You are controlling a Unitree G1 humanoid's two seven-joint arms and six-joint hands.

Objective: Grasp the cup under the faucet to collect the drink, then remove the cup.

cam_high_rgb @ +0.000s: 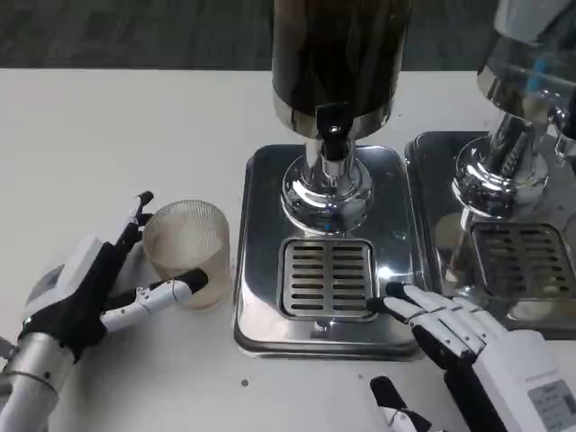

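A ribbed, clear amber cup (pixel 188 249) stands upright on the white table, left of the steel drip tray (pixel 261 252). My left hand (pixel 94 288) wraps it from the left: one finger lies across its near side, another touches its far rim. The dark drink dispenser (pixel 335 54) rises on a chrome pedestal over the tray, its black faucet (pixel 333 126) pointing down above the slotted grate (pixel 328 277). Nothing stands on the grate. My right hand (pixel 459 328) lies at the tray's front right corner, fingers stretched toward the grate and holding nothing.
A second dispenser (pixel 526 72) with its own steel tray (pixel 450 207) and grate (pixel 526 261) stands close on the right. Open white table (pixel 108 144) stretches to the left and behind the cup.
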